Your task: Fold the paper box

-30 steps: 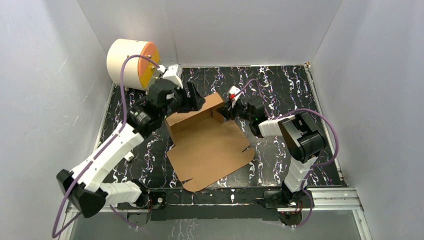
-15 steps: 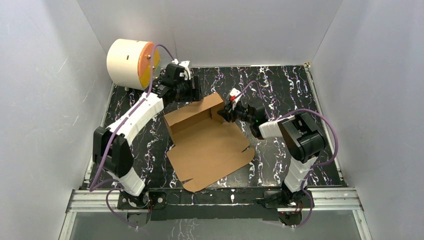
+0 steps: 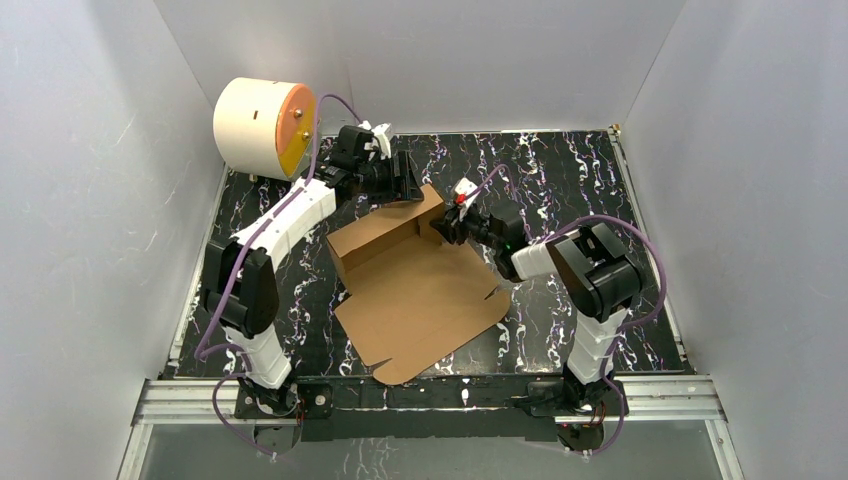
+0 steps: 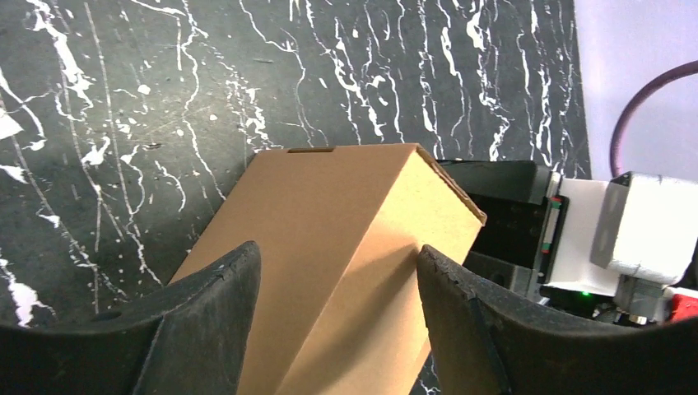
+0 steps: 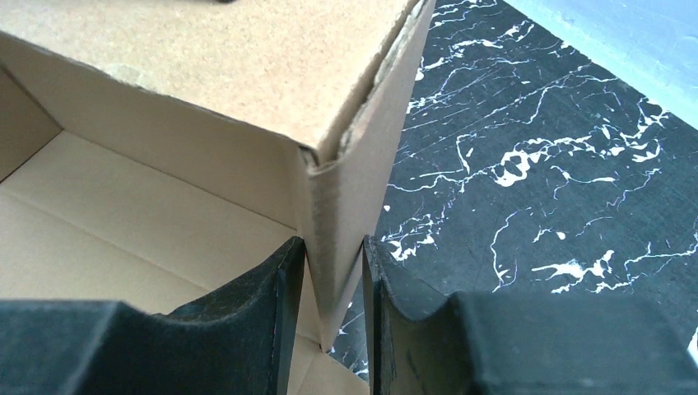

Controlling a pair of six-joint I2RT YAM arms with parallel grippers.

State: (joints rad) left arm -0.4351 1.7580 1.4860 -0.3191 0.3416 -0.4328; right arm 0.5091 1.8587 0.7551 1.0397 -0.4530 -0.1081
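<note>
The black, white-veined table [image 3: 560, 170] fills the floor between pale walls; its near edge is cut off by the arms' mounting rail. The paper box [image 3: 420, 290] lies at the middle of it, a brown cardboard sheet only partly folded. Its near part is flat on the surface, and its far part is raised into a back panel with a short side wall at the right corner. The outer face of that back panel is hidden in the overhead view.

A cream cylinder [image 3: 255, 125] with an orange face sits in the far left corner, well apart from the box.

The left gripper [image 3: 405, 180] is at the top of the back panel. In its wrist view the jaws [image 4: 337, 271] stand wide, the panel passing beneath and behind both fingers, with nothing clamped. Whether the fingertips touch the cardboard cannot be told.

The right gripper [image 3: 448, 225] is at the far right corner. In its wrist view the jaws [image 5: 333, 271] are pinched narrowly on the upright side wall, which fills the gap between them.
</note>
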